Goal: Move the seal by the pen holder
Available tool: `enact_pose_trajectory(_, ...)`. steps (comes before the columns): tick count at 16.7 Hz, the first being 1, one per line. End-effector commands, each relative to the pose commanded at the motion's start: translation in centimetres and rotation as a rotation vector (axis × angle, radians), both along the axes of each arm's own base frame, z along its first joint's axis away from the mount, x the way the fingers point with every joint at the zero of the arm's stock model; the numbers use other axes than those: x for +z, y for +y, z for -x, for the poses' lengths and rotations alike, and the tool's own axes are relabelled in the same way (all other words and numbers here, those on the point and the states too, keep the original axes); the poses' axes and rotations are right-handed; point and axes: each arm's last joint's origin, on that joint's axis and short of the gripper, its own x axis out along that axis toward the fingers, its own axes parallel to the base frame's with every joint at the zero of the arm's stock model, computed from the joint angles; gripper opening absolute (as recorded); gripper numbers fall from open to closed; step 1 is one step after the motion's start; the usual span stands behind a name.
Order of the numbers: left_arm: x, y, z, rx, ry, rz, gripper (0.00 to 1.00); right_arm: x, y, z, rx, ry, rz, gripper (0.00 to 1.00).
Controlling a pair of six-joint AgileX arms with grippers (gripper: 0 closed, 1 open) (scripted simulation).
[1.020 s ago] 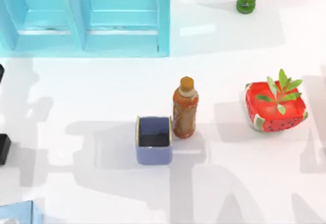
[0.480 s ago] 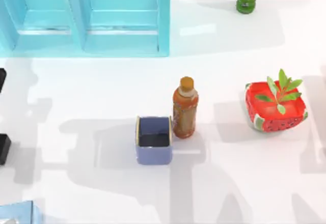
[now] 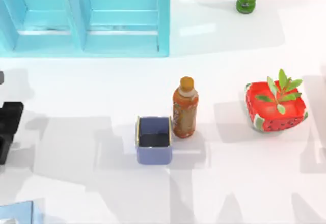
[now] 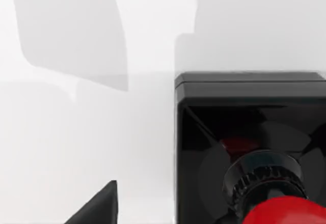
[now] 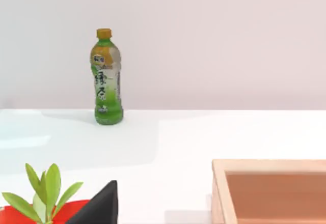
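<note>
Our left gripper (image 3: 7, 130) sits at the far left edge of the tabletop (image 3: 76, 147), with dark parts just entering the top view. In the left wrist view the seal (image 4: 249, 147) lies directly beneath that gripper, its black square base and red knob (image 4: 285, 211) close under the camera; one dark fingertip (image 4: 99, 206) shows beside it with bare tabletop between, so we judge the jaws spread and not yet closed on anything. The pen holder (image 3: 154, 139) stands near the middle of the tabletop, well apart from the seal, touching or just beside the orange-brown bottle (image 3: 185, 108) on its right. The right arm is parked off the right side; its wrist view looks toward a green bottle (image 5: 107, 79), and we cannot tell how its fingers stand.

Risks as we assess them:
- A closure on the rounded, glossy knob could slip; the seal may tip or squirt out.
- The approach to the pen holder could nudge the holder into the bottle and topple it.
- Placing on the right side is blocked by the bottle; the left or near side looks free.
</note>
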Motion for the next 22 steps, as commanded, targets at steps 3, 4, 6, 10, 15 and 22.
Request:
enact_pose_trajectory(3,-0.37,-0.01,0.09,0.0,0.003,0.0,1.0,0.0,0.0,0.0,0.0,0.0,0.0,1.0)
enact_pose_trajectory(4,-0.37,-0.01,0.09,0.0,0.003,0.0,1.0,0.0,0.0,0.0,0.0,0.0,0.0,1.0)
enact_pose_trajectory(6,-0.37,-0.01,0.09,0.0,0.003,0.0,0.92,0.0,0.0,0.0,0.0,0.0,0.0,1.0)
enact_pose_trajectory(10,-0.37,-0.01,0.09,0.0,0.003,0.0,0.62,0.0,0.0,0.0,0.0,0.0,0.0,1.0)
enact_pose_trajectory(15,-0.37,-0.01,0.09,0.0,0.003,0.0,0.25,0.0,0.0,0.0,0.0,0.0,0.0,1.0)
enact_pose_trajectory(22,-0.37,-0.01,0.09,0.0,0.003,0.0,0.0,0.0,0.0,0.0,0.0,0.0,0.0,1.0)
